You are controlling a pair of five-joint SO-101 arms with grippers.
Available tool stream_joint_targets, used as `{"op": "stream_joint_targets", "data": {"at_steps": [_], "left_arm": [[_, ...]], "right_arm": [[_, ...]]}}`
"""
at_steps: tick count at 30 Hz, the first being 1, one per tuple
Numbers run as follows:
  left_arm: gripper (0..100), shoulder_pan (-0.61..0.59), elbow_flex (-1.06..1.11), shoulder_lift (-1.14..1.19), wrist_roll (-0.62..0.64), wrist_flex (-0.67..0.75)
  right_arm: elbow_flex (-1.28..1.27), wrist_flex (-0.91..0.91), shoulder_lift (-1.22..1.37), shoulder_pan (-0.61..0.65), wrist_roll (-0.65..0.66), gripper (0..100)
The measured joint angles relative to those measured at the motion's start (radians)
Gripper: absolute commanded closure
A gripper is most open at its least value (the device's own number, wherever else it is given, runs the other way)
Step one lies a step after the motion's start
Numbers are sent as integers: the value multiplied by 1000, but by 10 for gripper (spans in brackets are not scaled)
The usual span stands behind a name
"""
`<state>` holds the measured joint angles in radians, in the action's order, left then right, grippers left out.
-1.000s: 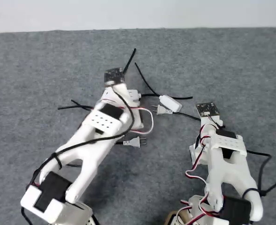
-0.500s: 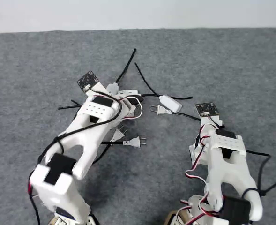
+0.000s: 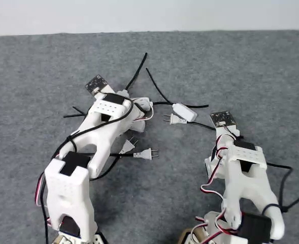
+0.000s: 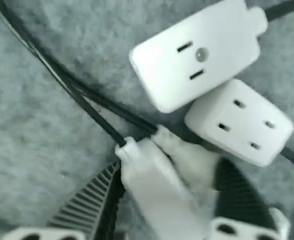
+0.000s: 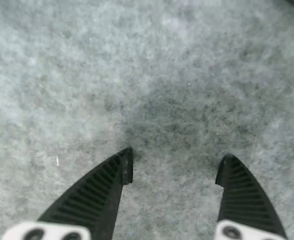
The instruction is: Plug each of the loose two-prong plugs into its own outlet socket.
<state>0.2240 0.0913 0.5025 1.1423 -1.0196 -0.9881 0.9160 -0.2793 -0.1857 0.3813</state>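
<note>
Swinging its wrist leftward across the bench (image 3: pixel 251 66), the left arm now lies more steeply than a second ago and uncovers a small plug (image 3: pixel 128 146) that it hid before; the right arm has not stirred.

The left hand (image 4: pixel 167 167) is closing on a white plug (image 4: pixel 149 182), its black cord trailing away over the grey felt. Just ahead of it lie two white outlet sockets, a single socket (image 4: pixel 196 55) and a multi-slot socket (image 4: pixel 239 122), touching each other. Every slot that shows is empty, and that plug is near them but not in either. The right hand (image 5: pixel 174 167) hovers spread over bare felt, holding nothing.

From above, the sockets sit beside the left wrist. A second plug (image 3: pixel 148 152) lies nearer the arms' bases with its prongs bare. A third plug (image 3: pixel 170 119), prongs also bare, rests just beside a white block (image 3: pixel 185 112) that may be another socket.

By my reading, nothing is plugged in yet. The first insertion is only being lined up, and every loose plug is still to do.
</note>
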Motion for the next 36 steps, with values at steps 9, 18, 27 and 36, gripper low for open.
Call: {"op": "stream_joint_targets", "data": {"at_steps": [9, 18, 27, 36], "left_arm": [[987, 20, -31, -31, -167, -57], [987, 149, 144, -296, -298, -112], [987, 285, 542, -761, -390, 41], [975, 457, 953, -990, -396, 279]], "right_arm": [[0, 0, 0, 0, 0, 733], [0, 0, 0, 0, 0, 733], [0, 0, 0, 0, 0, 733], [0, -2, 0, 0, 0, 733]]}}
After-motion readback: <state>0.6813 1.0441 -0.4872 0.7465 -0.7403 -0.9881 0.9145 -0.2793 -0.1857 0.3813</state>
